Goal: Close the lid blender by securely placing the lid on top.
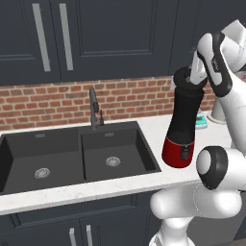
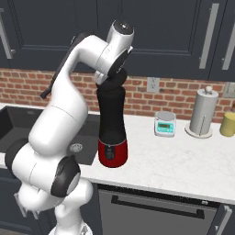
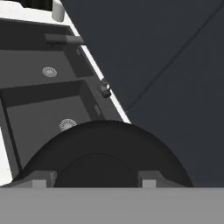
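On the white counter (image 1: 144, 180), just right of the double black sink (image 1: 72, 158), stands the blender (image 1: 183, 122), black jar on its glossy red base. Its lid (image 1: 185, 78) sits at the jar's top, tilted slightly; whether it is fully seated cannot be told. Clenched on the lid from above is the gripper (image 1: 198, 77), fingertips (image 3: 41, 178) either side of the raised centre. Farther right stand a small kitchen scale (image 2: 165, 124) and a paper towel roll (image 2: 203, 112).
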